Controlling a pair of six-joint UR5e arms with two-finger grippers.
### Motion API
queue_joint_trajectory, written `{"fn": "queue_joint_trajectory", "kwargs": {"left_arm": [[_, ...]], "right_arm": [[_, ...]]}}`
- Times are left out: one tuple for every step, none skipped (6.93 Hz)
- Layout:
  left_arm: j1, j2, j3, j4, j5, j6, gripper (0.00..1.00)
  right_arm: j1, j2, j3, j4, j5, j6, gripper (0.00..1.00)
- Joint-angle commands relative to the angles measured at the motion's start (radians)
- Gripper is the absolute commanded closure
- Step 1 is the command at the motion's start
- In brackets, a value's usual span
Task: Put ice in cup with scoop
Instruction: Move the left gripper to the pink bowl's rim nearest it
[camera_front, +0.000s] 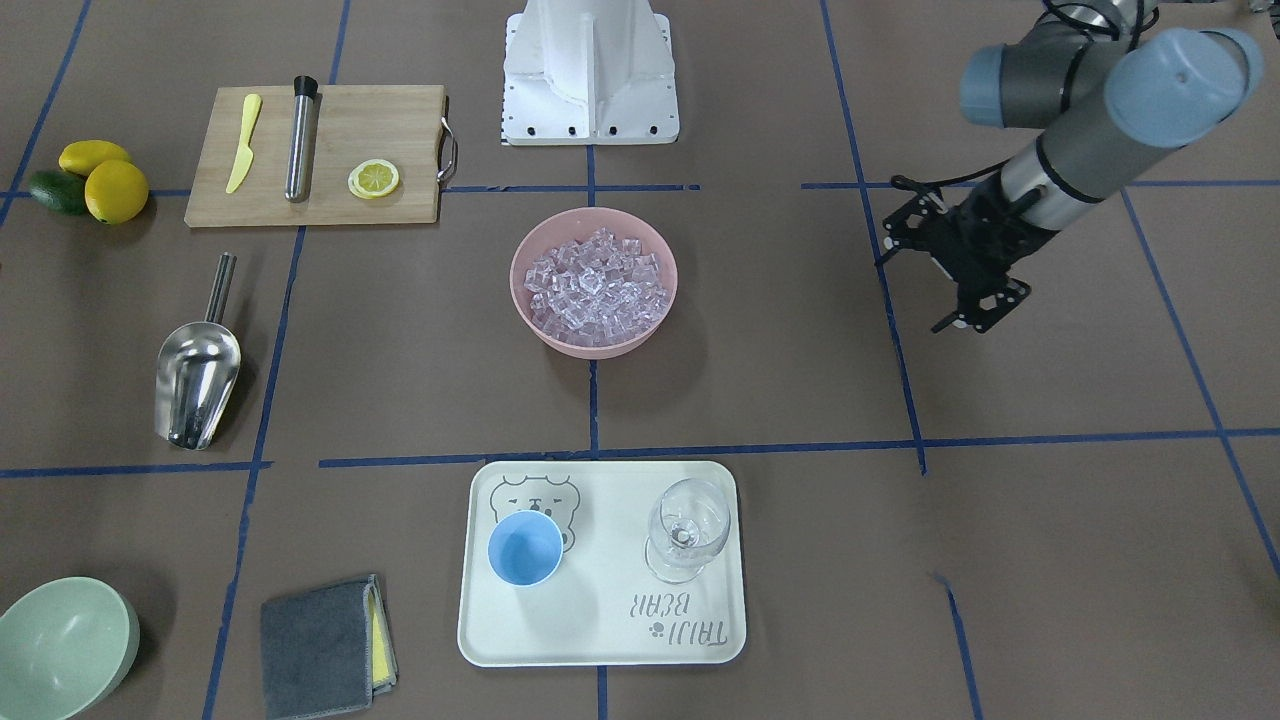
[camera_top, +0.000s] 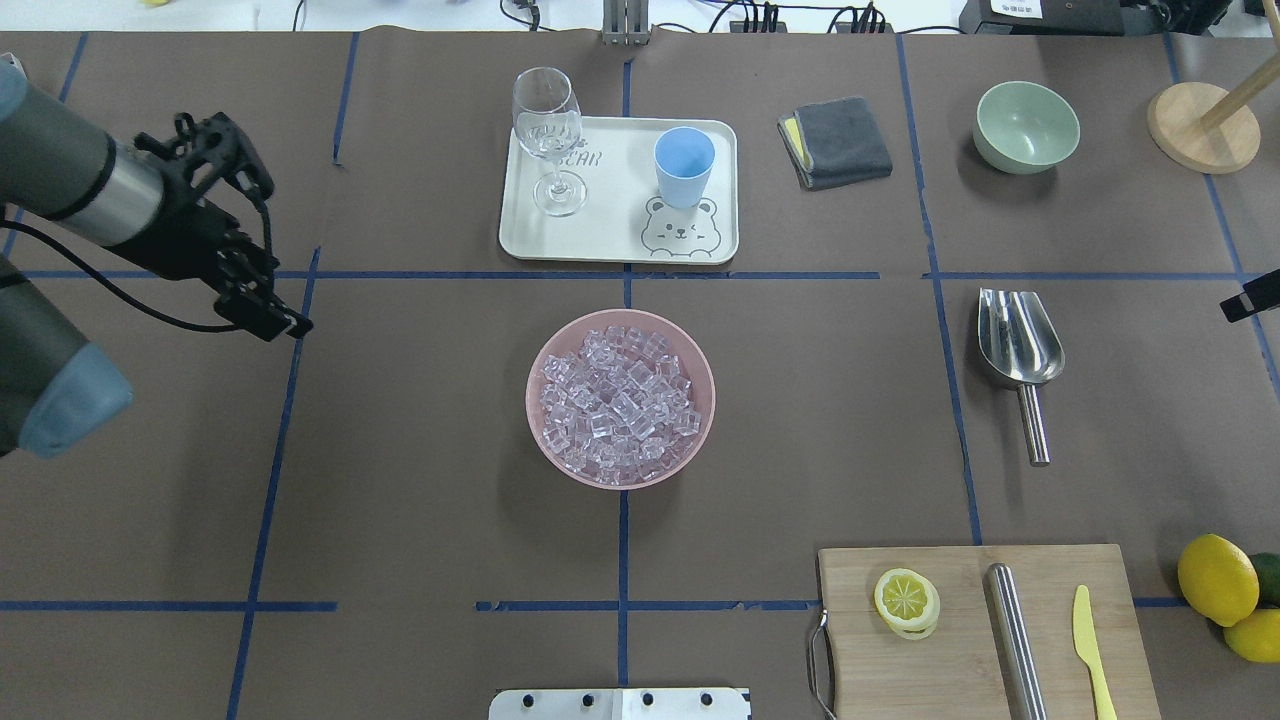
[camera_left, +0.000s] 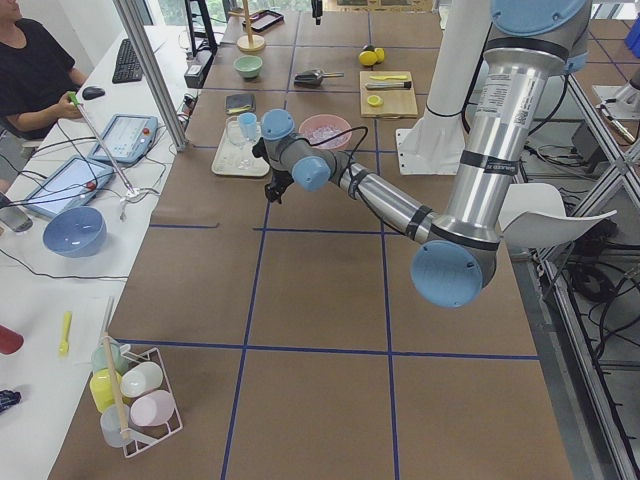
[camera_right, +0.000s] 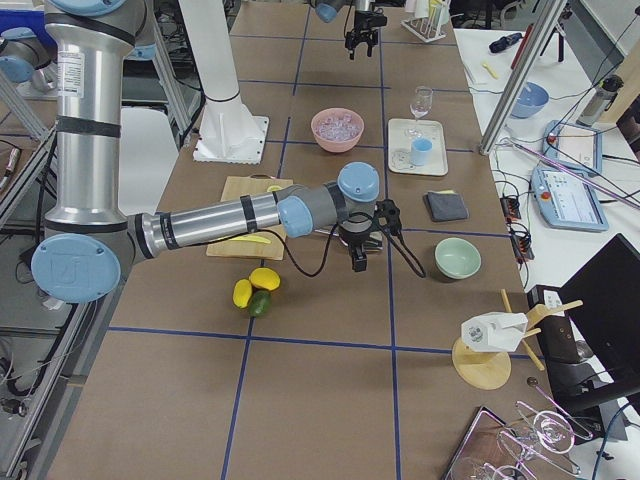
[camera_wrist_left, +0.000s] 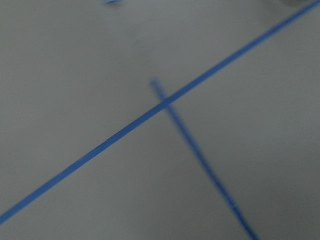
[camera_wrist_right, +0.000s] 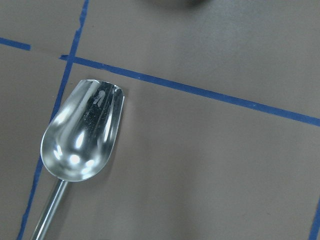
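The ice fills a pink bowl at the table's middle. The light-blue cup stands upright and empty on a white tray, beside a wine glass. The steel scoop lies flat on the table on the robot's right side, and it shows in the left part of the right wrist view. My left gripper hangs open and empty above the table, far from the bowl. My right gripper shows only as a black tip at the overhead view's right edge, near the scoop; it is open.
A cutting board holds a yellow knife, a steel cylinder and a lemon slice. Lemons and an avocado lie beside it. A pale green bowl and a grey cloth sit near the tray.
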Motion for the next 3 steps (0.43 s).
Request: {"fn": "queue_joint_trajectory", "kwargs": {"left_arm": [[0.162,-0.04,0.04,-0.157,0.147,0.001,0.0],[0.229,-0.067,0.065,-0.223,0.258,-0.002,0.0],[0.303,-0.087,0.113,-0.281,0.284,-0.002,0.0]], "right_arm": [[-0.028,-0.001,0.014,0.059,0.0,0.0,0.0],[-0.031,-0.005,0.019,0.086,0.004,0.0,0.0],[-0.036,-0.011,0.031,0.087,0.015,0.002,0.0]]}}
